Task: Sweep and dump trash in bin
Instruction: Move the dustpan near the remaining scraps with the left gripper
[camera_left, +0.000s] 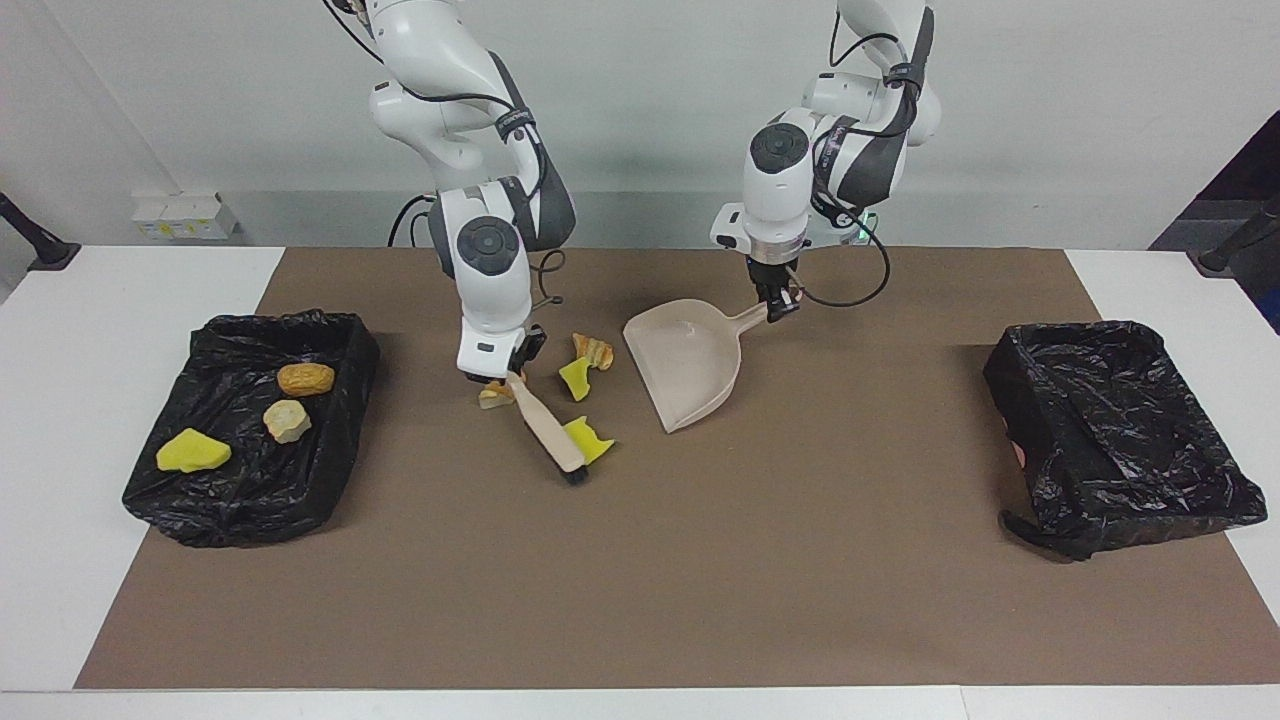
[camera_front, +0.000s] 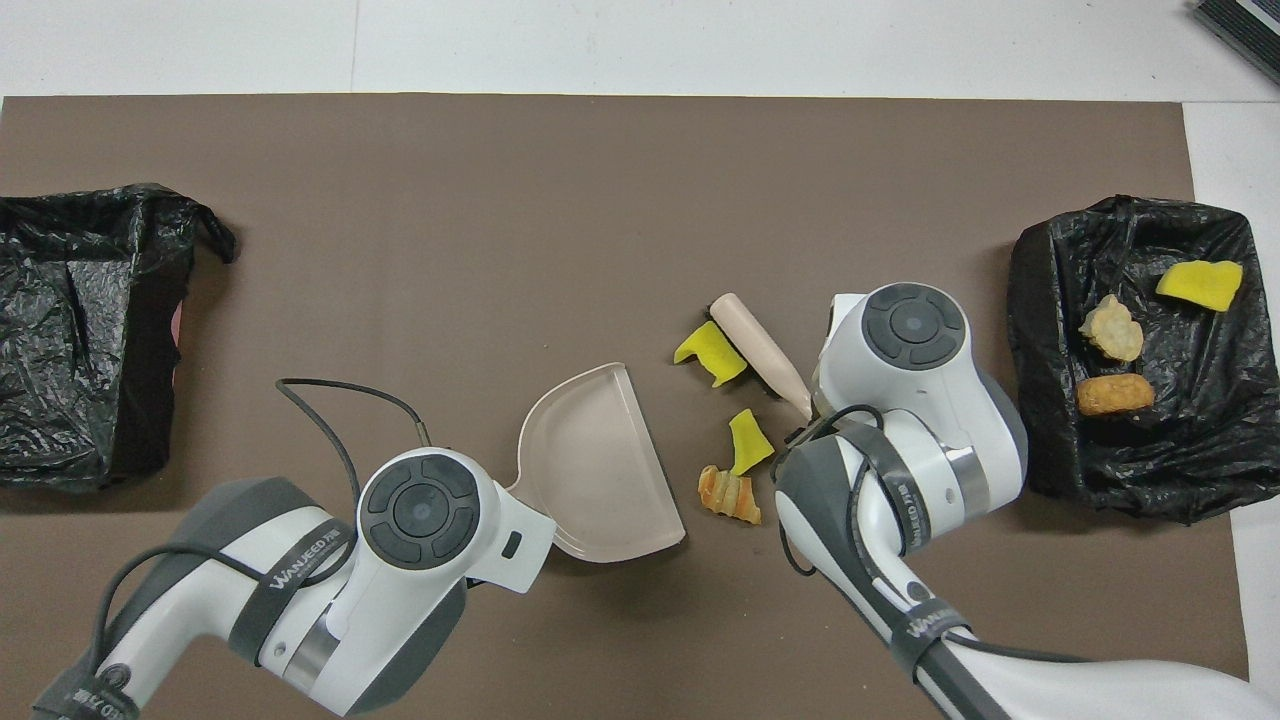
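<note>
I have the right gripper (camera_left: 508, 372) clamped on the brush (camera_left: 548, 432) to push a yellow sponge chunk (camera_left: 588, 438) toward the beige dustpan (camera_left: 688, 362), which the left gripper (camera_left: 774, 303) grips by its handle, lip low on the desk

The only readable lettering is the word "WANJEEDTIR" in white capitals on the grey strap (camera_front: 300, 578) around the left arm, while a similar strap (camera_front: 925, 622) on the right arm carries lettering too slanted to read fully.

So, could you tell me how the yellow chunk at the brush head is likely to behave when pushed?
The yellow chunk looks spongy, so probably light. Its flat, irregular shape suggests sliding, not rolling, before the brush.
</note>
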